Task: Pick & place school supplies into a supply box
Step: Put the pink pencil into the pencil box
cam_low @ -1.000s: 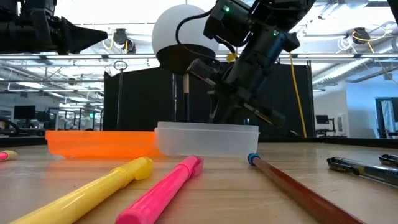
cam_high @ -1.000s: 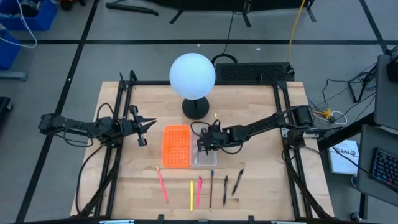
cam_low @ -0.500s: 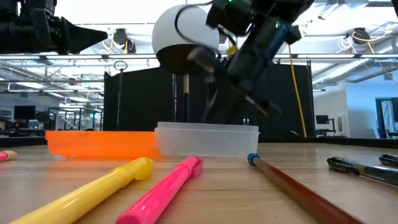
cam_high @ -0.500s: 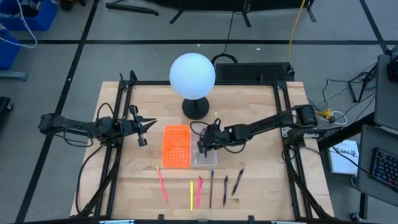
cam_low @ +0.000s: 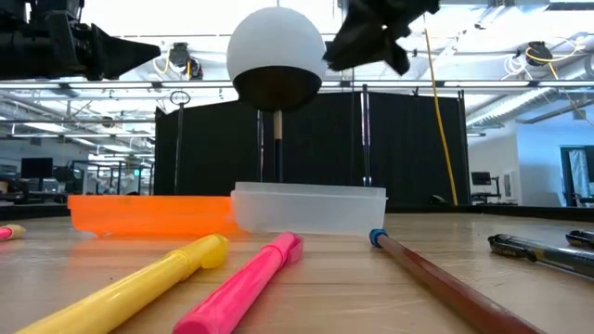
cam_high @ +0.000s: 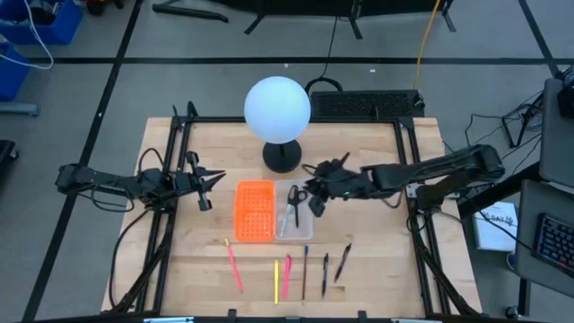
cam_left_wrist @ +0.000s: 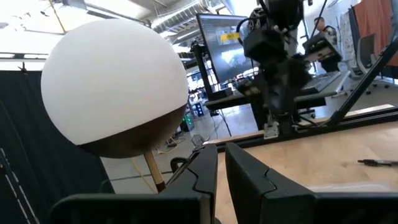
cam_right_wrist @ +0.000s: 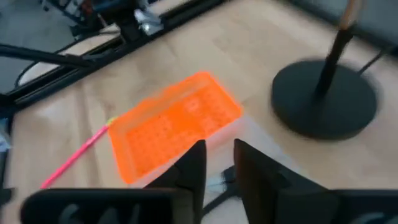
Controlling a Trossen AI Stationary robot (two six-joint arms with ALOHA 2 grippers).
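The black-handled scissors (cam_high: 293,205) lie flat in the clear tray (cam_high: 305,231), which is joined to the orange perforated half (cam_high: 255,212). My right gripper (cam_high: 315,199) hovers open above the tray's right edge, high over the table in the low view (cam_low: 371,37), touching nothing. Its wrist view looks down on the orange half (cam_right_wrist: 174,124). Several pens lie on the wood near the tray: pink (cam_high: 234,266), yellow (cam_high: 276,281), pink (cam_high: 287,275) and dark ones (cam_high: 325,274). My left gripper (cam_high: 208,184) waits slightly open, left of the orange half.
The white globe lamp (cam_high: 278,109) stands on its black base (cam_high: 282,156) just beyond the tray, close to my right arm. Black frame rails (cam_high: 179,161) run along both table sides. Bare wood lies left of the pens and right of the tray.
My right gripper has risen out of the clear tray and drawn back toward the table's right edge. The scissors now show lying in the tray, free of the fingers.
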